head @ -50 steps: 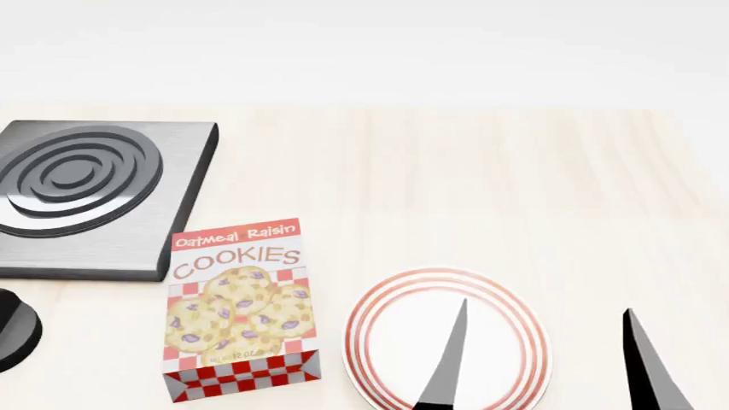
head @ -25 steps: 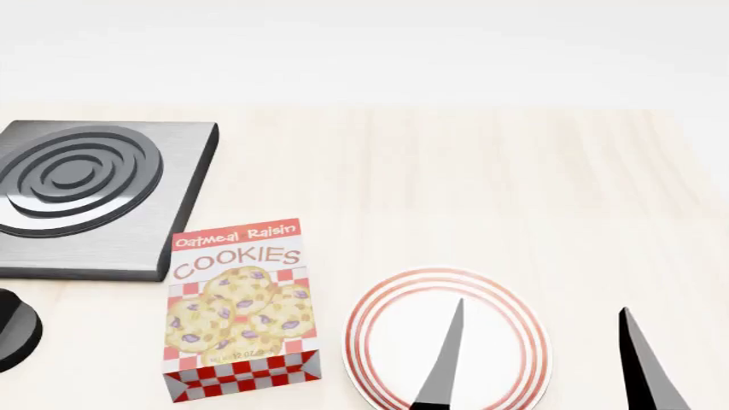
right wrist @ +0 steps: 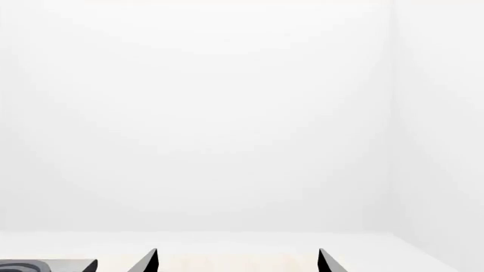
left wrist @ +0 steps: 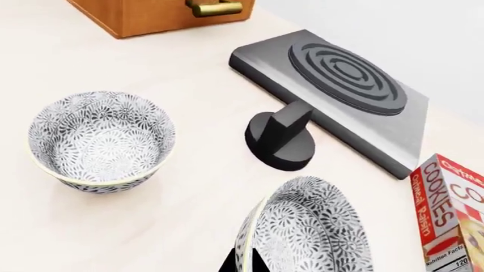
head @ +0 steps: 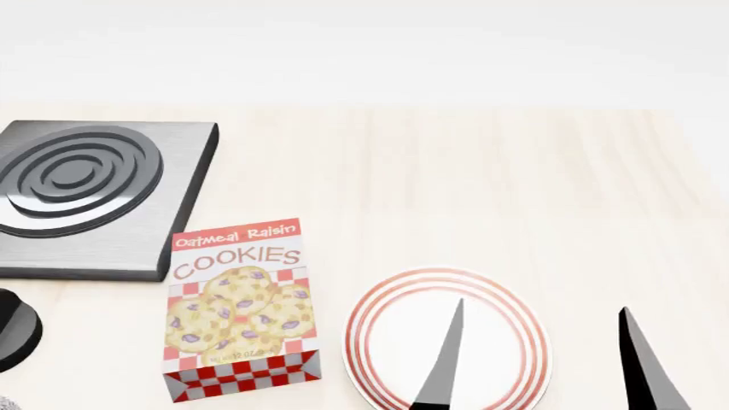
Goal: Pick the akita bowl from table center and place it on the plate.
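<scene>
The akita bowl (left wrist: 310, 226), black-and-white flower pattern with a pale rim, hangs tilted above the table in the left wrist view. My left gripper (left wrist: 246, 262) is shut on its rim, one finger inside and one outside. The plate (head: 393, 342), white with red rings, lies near the table's front edge in the head view, right of the cookie box. My right gripper (head: 545, 359) hovers open over the plate's right part, with nothing between its fingers; in its own view the right gripper (right wrist: 238, 260) faces a white wall. The left gripper is outside the head view.
A second patterned bowl (left wrist: 102, 141) stands upright on the table. A black knob (left wrist: 281, 139) (head: 14, 329) sits beside the grey stove burner (left wrist: 344, 73) (head: 80, 184). The cookie box (head: 239, 307) (left wrist: 454, 209) lies left of the plate. A wooden drawer unit (left wrist: 151, 14) is at the left.
The right gripper's fingers have drifted slightly to the left over the plate. A small grey sliver now shows at the head view's bottom left corner.
</scene>
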### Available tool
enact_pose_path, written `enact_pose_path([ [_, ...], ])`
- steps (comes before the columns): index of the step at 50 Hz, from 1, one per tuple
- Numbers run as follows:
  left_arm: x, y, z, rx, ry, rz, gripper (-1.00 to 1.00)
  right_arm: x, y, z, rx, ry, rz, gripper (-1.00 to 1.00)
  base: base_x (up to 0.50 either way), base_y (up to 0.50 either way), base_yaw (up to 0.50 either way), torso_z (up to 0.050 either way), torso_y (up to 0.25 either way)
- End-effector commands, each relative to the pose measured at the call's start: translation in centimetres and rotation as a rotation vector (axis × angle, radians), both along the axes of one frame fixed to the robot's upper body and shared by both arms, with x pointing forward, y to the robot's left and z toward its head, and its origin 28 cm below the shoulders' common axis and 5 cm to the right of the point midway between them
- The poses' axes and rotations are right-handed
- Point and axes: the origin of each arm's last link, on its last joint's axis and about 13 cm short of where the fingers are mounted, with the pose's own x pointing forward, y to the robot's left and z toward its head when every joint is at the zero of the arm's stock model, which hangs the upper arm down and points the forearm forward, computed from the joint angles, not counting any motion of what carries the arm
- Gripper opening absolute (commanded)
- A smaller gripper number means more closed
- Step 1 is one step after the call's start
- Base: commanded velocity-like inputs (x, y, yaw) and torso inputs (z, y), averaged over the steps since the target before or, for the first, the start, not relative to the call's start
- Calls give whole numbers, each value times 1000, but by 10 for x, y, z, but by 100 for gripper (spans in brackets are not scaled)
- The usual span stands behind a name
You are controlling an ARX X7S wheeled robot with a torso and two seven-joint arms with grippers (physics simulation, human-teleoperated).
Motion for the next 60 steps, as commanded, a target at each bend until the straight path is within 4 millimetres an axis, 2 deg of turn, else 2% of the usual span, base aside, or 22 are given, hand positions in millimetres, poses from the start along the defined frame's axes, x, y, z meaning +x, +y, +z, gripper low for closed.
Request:
enact_pose_path([
  [1, -2, -1, 19, 5, -133, -14, -100, 4, 0, 3, 2, -38, -8, 100, 0, 0, 0, 0, 0],
  [7, -7, -7, 34, 26, -312, -137, -100, 4, -1, 3, 3, -40, -8, 100, 0, 0, 0, 0, 0],
  [13, -5, -16, 46, 146, -406, -248, -100, 2, 0, 5, 6, -44, -8, 100, 0, 0, 0, 0, 0],
  [16, -4, -22, 58, 146, -512, -328, -100, 2, 0, 6, 7, -45, -8, 100, 0, 0, 0, 0, 0],
  [19, -4, -30, 73, 168, -556, -421, -100, 2, -1, 5, 9, -47, -7, 100, 0, 0, 0, 0, 0],
  [25, 3, -41, 84, 224, -622, -529, -100, 2, -1, 5, 10, -48, -7, 100, 0, 0, 0, 0, 0],
  [36, 13, -48, 83, 259, -692, -668, -100, 2, -1, 5, 10, -50, -4, 100, 0, 0, 0, 0, 0],
  [37, 12, -48, 83, 316, -719, -697, -100, 2, -1, 5, 9, -50, -2, 100, 0, 0, 0, 0, 0],
  [39, 15, -48, 79, 324, -733, -729, -100, 3, -1, 5, 8, -49, 0, 100, 0, 0, 0, 0, 0],
  [52, 27, -49, 77, 401, -751, -735, -100, -1, 0, 12, -2, -67, 16, 100, 0, 0, 0, 0, 1],
  [60, 45, -46, 77, 492, -771, -701, -100, -7, 3, 24, 19, -83, 120, 100, 0, 0, 0, 0, 0],
])
